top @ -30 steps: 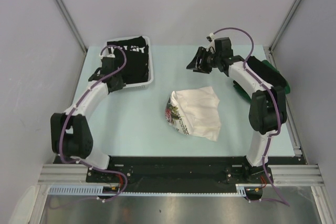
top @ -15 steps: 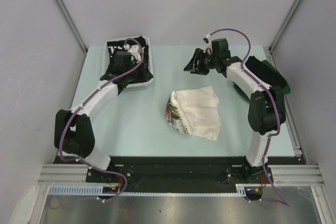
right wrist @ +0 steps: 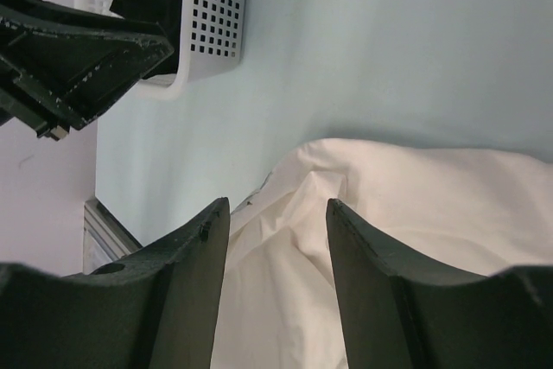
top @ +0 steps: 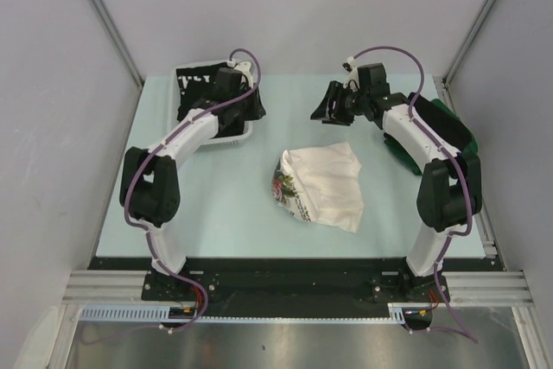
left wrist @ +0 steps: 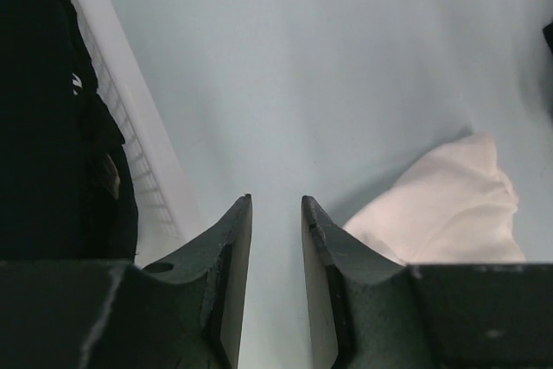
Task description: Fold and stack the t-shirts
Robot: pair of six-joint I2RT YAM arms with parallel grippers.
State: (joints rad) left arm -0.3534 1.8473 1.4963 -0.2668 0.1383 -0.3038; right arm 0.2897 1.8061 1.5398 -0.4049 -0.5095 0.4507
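The pale blue-green table [top: 225, 205] is stretching matte and bare across most of the top view, and plain grey walls [top: 294, 6] are closing it in on three sides, with a metal rail [top: 484, 283] running along the near edge at 6 o'clock.

The white t-shirt [top: 324, 183] is lying crumpled just off the middle of the table, toward 4 o'clock, with its floral print peeking out along its 9 o'clock edge. Up at 10 o'clock the white mesh basket [right wrist: 216, 15] is sitting on the table, holding a black t-shirt [top: 197, 92] with white lettering. Over at 2 to 3 o'clock a dark green t-shirt [top: 449, 123] is lying by the table's edge, partly hidden under the right arm.

The left hand [left wrist: 276, 203] is hanging at the basket's 4 o'clock corner. Its fingers are standing a narrow gap apart with nothing between them, only bare table showing through. The right hand [right wrist: 276, 205] is hovering at about 1 o'clock from the white t-shirt, with its fingers spread wider and gripping nothing. In its wrist view, the white cloth is filling the space beyond them.
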